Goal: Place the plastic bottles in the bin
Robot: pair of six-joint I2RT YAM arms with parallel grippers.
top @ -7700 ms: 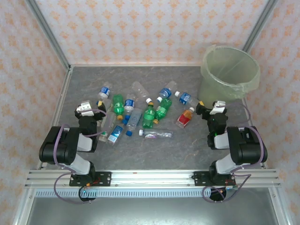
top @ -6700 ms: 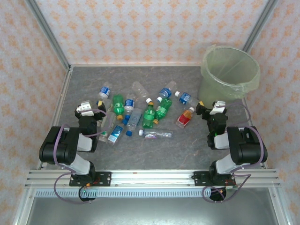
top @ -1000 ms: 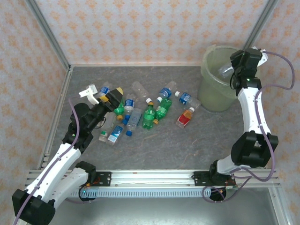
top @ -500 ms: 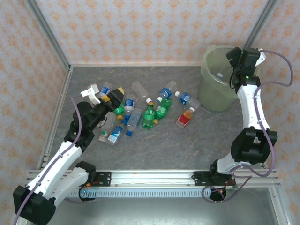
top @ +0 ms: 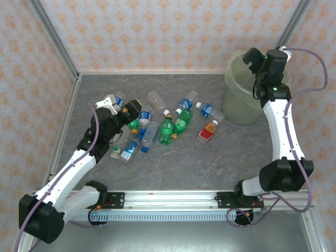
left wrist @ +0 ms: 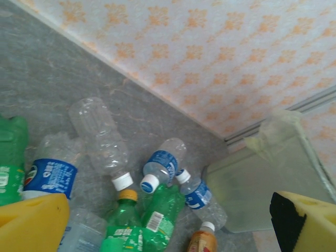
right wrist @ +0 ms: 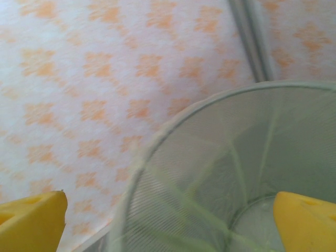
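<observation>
Roughly a dozen plastic bottles (top: 167,128) are lying on the desk (top: 189,168), bunched left of centre, several touching each other. None is gripped. The bin (top: 239,105) stands at the far right corner. There's at least one clear bottle inside it.

Left end effector (top: 131,109): hovering over the left side of the pile, fingers spread wide, nothing between them. Its wrist view puts a blue-labelled clear bottle (left wrist: 50,176) just beside one finger, with a green bottle (left wrist: 10,168) touching it at the frame edge.

Right end effector (top: 253,58): up over the bin mouth, fingers fully apart, empty. Its wrist camera looks down past the rim into the bin.

My read on the step: left arm is at pre-grasp and hasn't committed to a bottle. Right arm sits at the drop point with nothing to drop, so it's due back at the pile.

Next move, left:
- Pick one bottle; the blue-labelled one under the finger looks the most reachable.
- Turn the jaws across the body, not along it.
- Come straight down. Neighbours are tight, so a finger could land on the green one and roll it.

Next move, right: swing back to the red-orange bottle (top: 207,131), which lies nearer the bin and apart from the main clump.
</observation>
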